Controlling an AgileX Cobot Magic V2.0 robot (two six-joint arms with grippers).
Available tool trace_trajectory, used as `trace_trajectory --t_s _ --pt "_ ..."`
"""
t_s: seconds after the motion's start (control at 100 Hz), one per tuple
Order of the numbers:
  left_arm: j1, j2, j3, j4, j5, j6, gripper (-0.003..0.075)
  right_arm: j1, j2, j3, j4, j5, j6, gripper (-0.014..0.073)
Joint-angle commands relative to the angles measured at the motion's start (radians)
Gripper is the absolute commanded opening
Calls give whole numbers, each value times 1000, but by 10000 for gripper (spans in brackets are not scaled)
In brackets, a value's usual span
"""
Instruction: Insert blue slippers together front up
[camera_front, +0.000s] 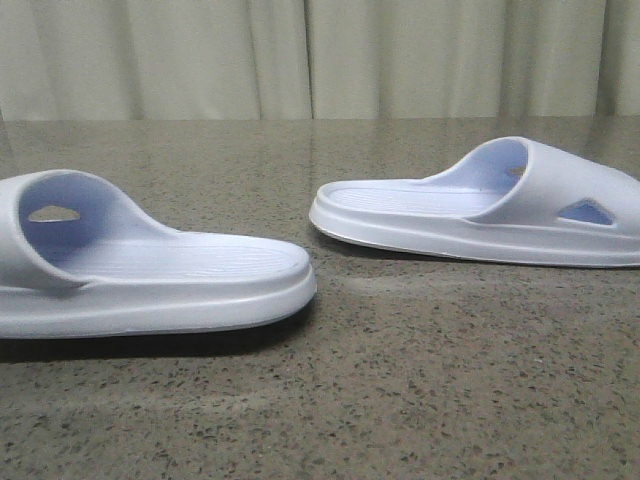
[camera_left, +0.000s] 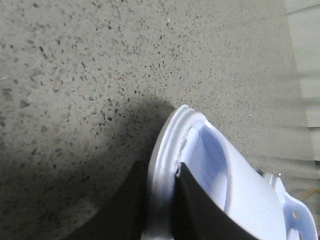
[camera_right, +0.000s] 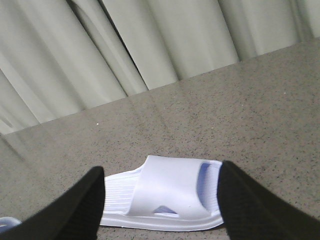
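1. The blue slippers look like light, springy moulded foam; my judgement is that they squash a little, so the sole rim or strap suits a hold.
2. The left slipper (camera_front: 150, 270) lies lengthwise across the surface (camera_front: 400, 400), heel end toward the middle; the right slipper (camera_front: 480, 205) lies likewise, heel end facing it, well apart.
3. The left gripper (camera_left: 160, 200) has its fingers clamped on the left slipper's rim.
4. The right gripper (camera_right: 160, 200) hangs with its fingers spread wide, empty, above the right slipper.

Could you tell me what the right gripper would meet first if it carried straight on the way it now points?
Most likely the strap of the right-hand slipper, lying sole-down between the open right gripper fingers; depth is unclear, so this is a guess.
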Motion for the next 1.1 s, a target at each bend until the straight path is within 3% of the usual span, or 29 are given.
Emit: trace_trajectory --t_s 0.0,0.21,0.6,0.88,1.09 --pt "-6 8 -26 -68 -43 -5 17 0 22 -35 9 -78 -1 414" --pt "-6 4 -28 -197 -41 15 29 0 22 -35 9 -78 -1 414" --pt "-6 4 -28 -590 52 262 28 0 22 -35 5 -93 -1 414" --pt "-6 4 -28 -618 71 297 28 0 82 -11 -67 -133 2 414" --pt "-6 4 -28 -618 67 319 28 0 236 7 -64 -243 109 414"
